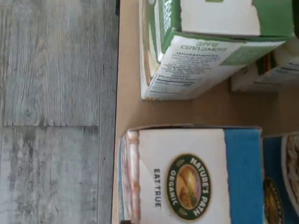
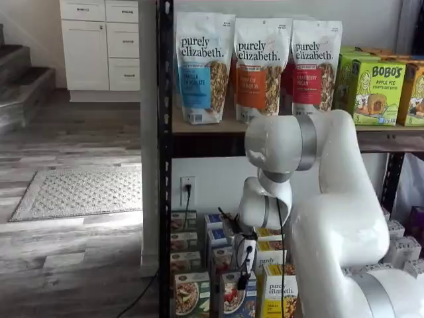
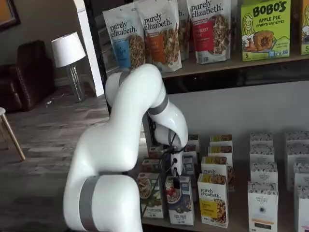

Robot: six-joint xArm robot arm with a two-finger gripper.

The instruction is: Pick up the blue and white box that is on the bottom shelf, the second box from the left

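The blue and white box [image 1: 187,177] fills the near part of the wrist view, its white top with the round Nature's Path logo facing the camera. In both shelf views it stands at the front of the bottom shelf [image 1: 205,109], between a green-and-white carton [image 2: 187,295] and a yellow purely elizabeth carton [image 2: 281,295]. My gripper [image 2: 243,279] hangs just above the blue and white box [image 2: 236,299], pointing down, and holds nothing. Its black fingers [image 3: 176,184] show side-on over the same box [image 3: 179,207], apart from it. The jaws stand wide.
More cartons stand in rows behind and to the right [image 3: 263,203]. The green-and-white carton [image 1: 205,51] lies close beside the target. A black rack post [image 2: 164,159] marks the shelf's left edge, with grey plank floor [image 1: 51,112] beyond. Granola bags [image 2: 255,66] sit on the board above.
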